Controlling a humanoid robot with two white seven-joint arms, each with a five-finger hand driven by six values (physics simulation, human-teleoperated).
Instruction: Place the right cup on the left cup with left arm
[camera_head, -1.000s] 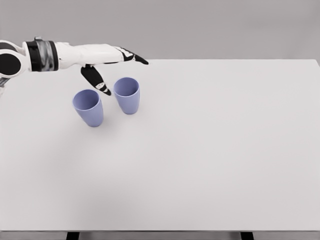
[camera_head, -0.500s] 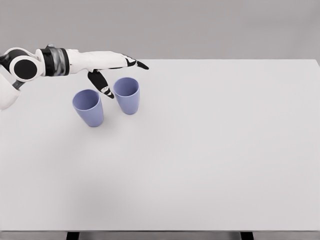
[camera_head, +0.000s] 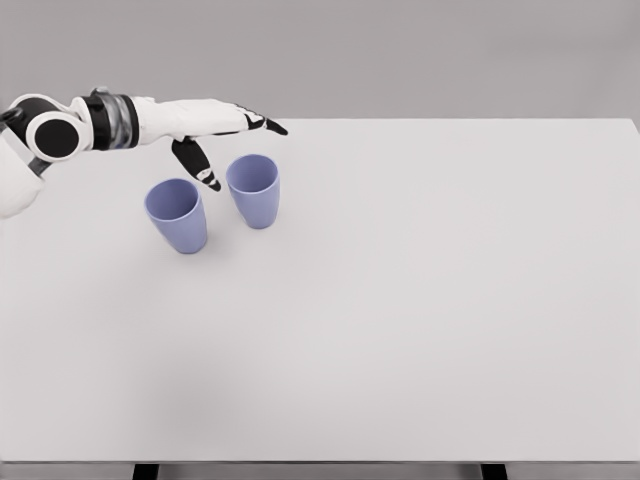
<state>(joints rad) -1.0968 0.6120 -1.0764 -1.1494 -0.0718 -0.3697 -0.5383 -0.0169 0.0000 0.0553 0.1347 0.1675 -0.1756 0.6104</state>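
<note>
Looking down from the head view, we see our left hand reaching in from the left edge, held above the far left part of the table. Its fingers are spread and loose, the long ones stretched out flat toward the right, the thumb hanging down toward us. It grips nothing.

Just below the fingertips stands the right cup, upright, mouth open to the top, pale violet. In the picture, the thumb tip sits close beside its rim on the left, but we cannot tell whether it touches; it looks to be slightly apart. The fingers pass behind and above the rim.

Below the palm and a little toward the wrist stands the left cup, also upright, the same colour and shape. It is nearer to us than the right cup, and a narrow gap of bare table separates the two. The thumb points down into that gap, above the cups' rims.

Our white forearm runs back to the left, level with the hand.
</note>
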